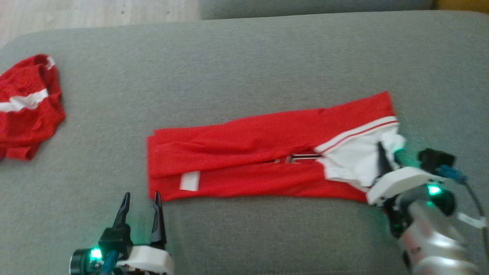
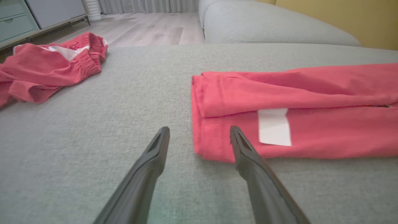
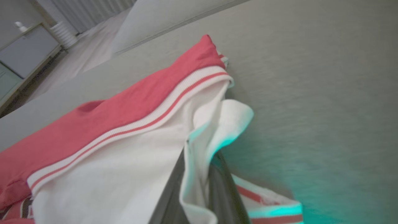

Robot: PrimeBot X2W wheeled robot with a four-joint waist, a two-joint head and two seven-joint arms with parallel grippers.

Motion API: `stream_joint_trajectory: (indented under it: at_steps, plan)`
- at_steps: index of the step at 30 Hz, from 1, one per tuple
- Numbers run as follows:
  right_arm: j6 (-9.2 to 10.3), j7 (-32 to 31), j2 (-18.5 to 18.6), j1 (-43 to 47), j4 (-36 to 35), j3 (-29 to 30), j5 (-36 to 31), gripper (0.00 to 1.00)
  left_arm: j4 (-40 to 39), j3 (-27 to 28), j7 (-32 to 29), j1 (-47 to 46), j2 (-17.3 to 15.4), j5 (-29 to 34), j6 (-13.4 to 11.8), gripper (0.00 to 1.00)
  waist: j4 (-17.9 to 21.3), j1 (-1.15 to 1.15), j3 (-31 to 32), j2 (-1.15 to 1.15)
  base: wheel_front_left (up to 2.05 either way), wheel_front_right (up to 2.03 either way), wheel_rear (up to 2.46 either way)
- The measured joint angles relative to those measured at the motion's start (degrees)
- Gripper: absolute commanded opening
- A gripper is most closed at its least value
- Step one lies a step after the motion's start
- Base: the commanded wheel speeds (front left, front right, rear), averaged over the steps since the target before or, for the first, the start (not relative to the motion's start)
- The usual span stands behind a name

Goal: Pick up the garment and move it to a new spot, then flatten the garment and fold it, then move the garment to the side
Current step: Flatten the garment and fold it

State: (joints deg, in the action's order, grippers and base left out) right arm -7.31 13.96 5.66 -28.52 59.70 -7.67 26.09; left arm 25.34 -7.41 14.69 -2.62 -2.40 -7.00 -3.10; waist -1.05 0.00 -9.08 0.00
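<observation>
The garment [image 1: 248,160] is red with a white, red-striped end and lies in a long folded band across the grey cushion [image 1: 244,57]. My right gripper [image 1: 385,154] is at the band's right end, shut on a fold of the white cloth. In the right wrist view that cloth [image 3: 108,130] bunches up between the dark fingers [image 3: 172,186] of the right gripper [image 3: 197,161]. My left gripper [image 1: 141,196] stands open at the garment's near left corner. Its right fingertip [image 2: 238,140] lies over the edge of the red cloth [image 2: 295,93], beside a white label [image 2: 273,126].
A second red garment [image 1: 26,103] with a white stripe lies crumpled at the cushion's far left edge, also seen as a red heap [image 2: 46,68]. Beyond are wooden floor [image 2: 146,28], another grey cushion [image 2: 264,28], a cabinet [image 2: 18,18] and a yellow wall [image 2: 342,15].
</observation>
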Motion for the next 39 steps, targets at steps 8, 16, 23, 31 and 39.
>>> stream_joint_trajectory:
  at_steps: [8,16,23,31,39]
  plan:
    - [0.01,0.25,3.72,1.27,-4.93,5.01,-3.5,0.0,-0.21,-2.67,0.0,-1.61,0.02,-1.35,0.09,1.0,4.0,0.0,0.64,0.0,0.0,0.0,0.0]
    - [0.01,0.41,-0.45,2.89,-16.68,-5.75,-3.1,0.0,-0.24,-4.22,0.0,-1.9,0.0,-1.34,-0.02,1.0,2.84,0.0,0.65,0.0,0.0,0.0,0.0]
    - [0.01,-1.21,-1.46,4.54,-22.62,-19.48,3.69,0.0,0.08,-5.94,0.0,-1.79,-0.03,-2.08,-0.01,1.0,-1.66,0.0,0.87,0.0,0.0,0.0,0.0]
    - [0.01,-3.27,-1.56,4.19,-23.86,-27.77,9.64,0.0,0.09,-7.67,0.0,-1.61,-0.04,-2.16,-0.27,1.0,-8.57,0.0,0.95,0.0,0.0,0.0,0.0]
    - [0.01,-1.51,-1.59,1.2,-23.49,-31.55,15.02,1.0,0.12,-7.64,0.01,-1.46,-0.07,-2.66,-0.51,1.0,-12.08,0.0,0.8,0.0,0.0,0.0,0.0]
